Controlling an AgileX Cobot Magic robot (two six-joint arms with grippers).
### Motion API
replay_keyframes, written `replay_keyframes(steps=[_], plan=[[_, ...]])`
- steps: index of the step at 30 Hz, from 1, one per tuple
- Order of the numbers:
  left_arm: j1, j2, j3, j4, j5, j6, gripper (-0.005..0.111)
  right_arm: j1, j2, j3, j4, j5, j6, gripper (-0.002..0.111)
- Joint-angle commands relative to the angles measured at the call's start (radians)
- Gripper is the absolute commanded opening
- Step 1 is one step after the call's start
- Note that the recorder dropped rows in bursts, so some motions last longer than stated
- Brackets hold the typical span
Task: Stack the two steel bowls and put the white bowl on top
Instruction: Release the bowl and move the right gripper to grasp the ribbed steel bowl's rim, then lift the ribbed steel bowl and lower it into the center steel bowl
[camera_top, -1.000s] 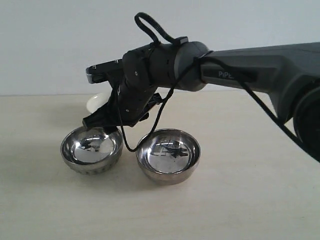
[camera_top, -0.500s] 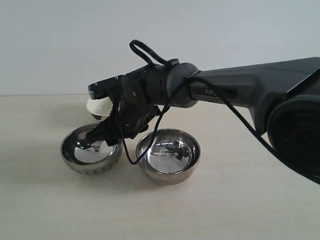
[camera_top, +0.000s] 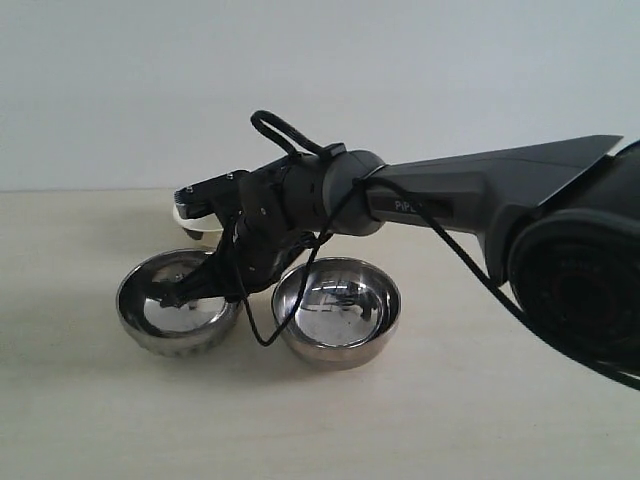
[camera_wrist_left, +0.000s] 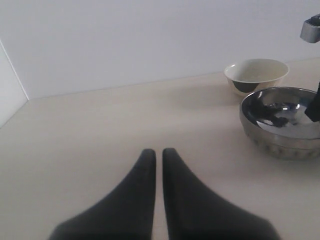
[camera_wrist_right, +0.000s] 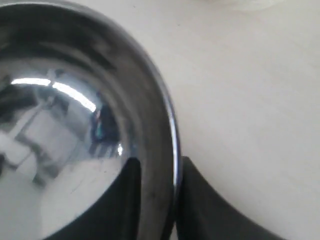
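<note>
The ribbed steel bowl (camera_top: 178, 318) stands on the table at the left, and the smooth steel bowl (camera_top: 337, 314) stands right beside it. Only part of the white bowl (camera_top: 188, 212) shows behind the wrist; the left wrist view has it upright (camera_wrist_left: 256, 75) beyond the ribbed bowl (camera_wrist_left: 280, 125). My right gripper (camera_top: 188, 290) reaches across into the ribbed bowl. It is shut on that bowl's rim (camera_wrist_right: 172, 125), one finger inside and one outside (camera_wrist_right: 157, 162). The left gripper (camera_wrist_left: 157, 151) is shut on nothing, well away from the bowls.
The right arm (camera_top: 480, 190) stretches across above the smooth bowl, with a black cable (camera_top: 262, 335) drooping between the two steel bowls. A pale wall stands behind the table (camera_top: 480, 420). The left gripper does not show in the exterior view.
The right gripper has come down from above the ribbed bowl into it and closed over its rim. The ribbed bowl has shifted slightly to the left.
</note>
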Motion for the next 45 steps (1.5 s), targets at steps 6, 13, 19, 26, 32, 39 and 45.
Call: replay_keyframes(steps=[6,13,19,26,32,39,45], plan=[[0.002,-0.004,0.003,-0.007,-0.007,-0.01,0.004,0.012,-0.022,-0.009,0.022,0.035,-0.028,0.0],[0.002,-0.004,0.003,-0.007,-0.007,-0.01,0.004,0.012,-0.118,-0.014,0.047,0.099,-0.001,0.0],[0.002,-0.004,0.003,-0.007,-0.007,-0.01,0.004,0.01,-0.239,-0.014,0.103,0.163,0.015,0.0],[0.002,-0.004,0.003,-0.007,-0.007,-0.01,0.004,-0.023,-0.347,-0.014,0.14,0.29,0.017,0.0],[0.002,-0.004,0.003,-0.007,-0.007,-0.01,0.004,-0.083,-0.379,0.016,0.159,0.359,0.038,0.0],[0.002,-0.004,0.003,-0.007,-0.007,-0.01,0.004,-0.159,-0.403,0.153,0.191,0.296,0.047,0.0],[0.002,-0.004,0.003,-0.007,-0.007,-0.01,0.004,-0.23,-0.451,0.283,0.271,0.232,-0.03,0.0]])
